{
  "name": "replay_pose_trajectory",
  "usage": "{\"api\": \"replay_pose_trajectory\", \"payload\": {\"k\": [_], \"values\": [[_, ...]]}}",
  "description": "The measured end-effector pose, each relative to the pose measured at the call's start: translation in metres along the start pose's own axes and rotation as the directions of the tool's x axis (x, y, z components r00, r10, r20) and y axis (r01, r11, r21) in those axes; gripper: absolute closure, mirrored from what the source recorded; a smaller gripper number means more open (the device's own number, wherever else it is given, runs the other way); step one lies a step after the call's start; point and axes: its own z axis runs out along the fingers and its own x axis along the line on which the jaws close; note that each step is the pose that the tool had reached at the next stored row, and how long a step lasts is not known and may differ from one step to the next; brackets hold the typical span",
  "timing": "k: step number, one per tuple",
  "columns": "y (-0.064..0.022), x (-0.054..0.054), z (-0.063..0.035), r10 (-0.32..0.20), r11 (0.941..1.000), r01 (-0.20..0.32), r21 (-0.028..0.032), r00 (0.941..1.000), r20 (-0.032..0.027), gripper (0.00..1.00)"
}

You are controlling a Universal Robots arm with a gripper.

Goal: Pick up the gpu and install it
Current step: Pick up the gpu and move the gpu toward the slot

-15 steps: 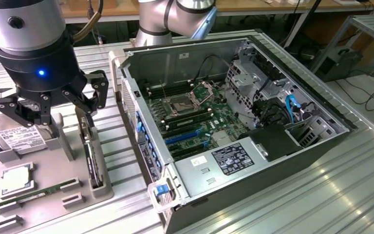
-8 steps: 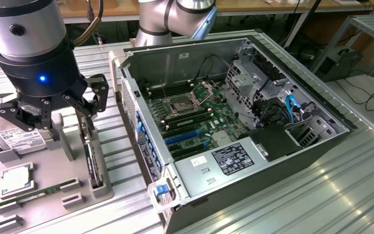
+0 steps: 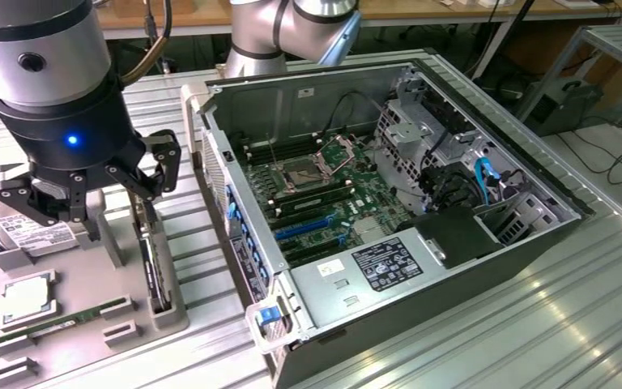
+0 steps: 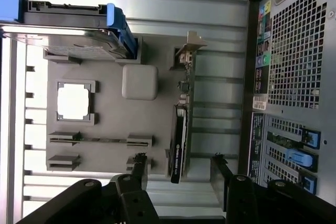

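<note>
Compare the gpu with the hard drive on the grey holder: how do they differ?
The gpu is a thin black card; the hard drive is thicker, silver, white-labelled. The gpu stands on edge in a slot; the hard drive shows its labelled face. The open hand lines up with the gpu, not the hard drive. Both sit in the grey holder.

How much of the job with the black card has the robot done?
Done: nothing yet. The gpu stands on its edge in the grey tray, outside the open computer case. In hand: nothing. The claw hangs open over the gpu, a finger to each side. Left: picking it up and installing it.
</note>
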Motion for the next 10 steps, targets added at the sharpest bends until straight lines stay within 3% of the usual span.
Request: {"api": "replay_pose_trajectory", "payload": {"k": [10], "values": [[-0.0059, 0.0017, 0.007, -0.015, 0.9999, 0.015, -0.0006, 0.9999, -0.0004, 0.4]]}}
